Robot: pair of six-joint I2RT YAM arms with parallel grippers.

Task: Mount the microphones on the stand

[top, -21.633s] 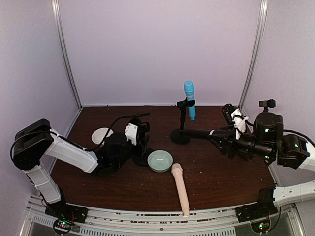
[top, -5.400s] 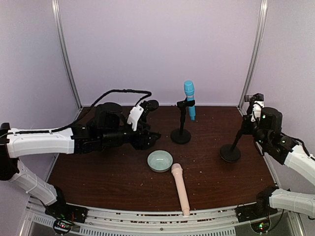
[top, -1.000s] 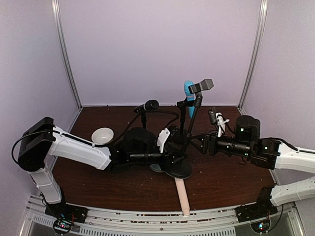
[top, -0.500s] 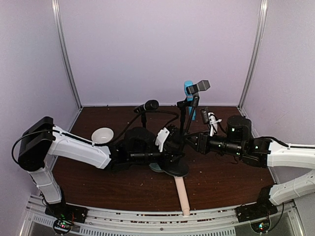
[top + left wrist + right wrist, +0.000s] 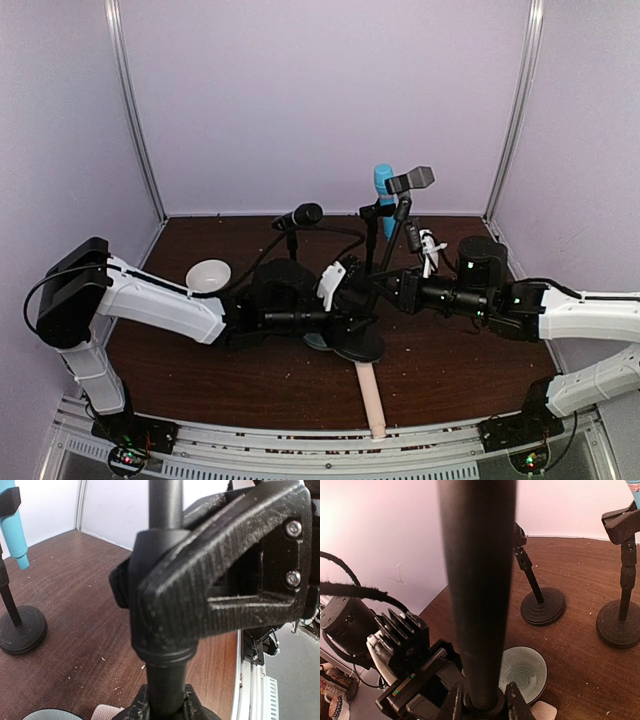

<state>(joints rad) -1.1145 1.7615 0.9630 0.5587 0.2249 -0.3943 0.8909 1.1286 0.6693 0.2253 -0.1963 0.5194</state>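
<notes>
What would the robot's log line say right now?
left jaws: shut on empty stand pole | right jaws: shut on same pole | pink microphone: lying unclipped | blue microphone: clipped | black microphone: clipped

Top looks down; both wrist views hug the stand (image 5: 477,580)

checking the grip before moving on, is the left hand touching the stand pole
Touching: left wrist view shows the left hand clamped around the stand pole.
</notes>
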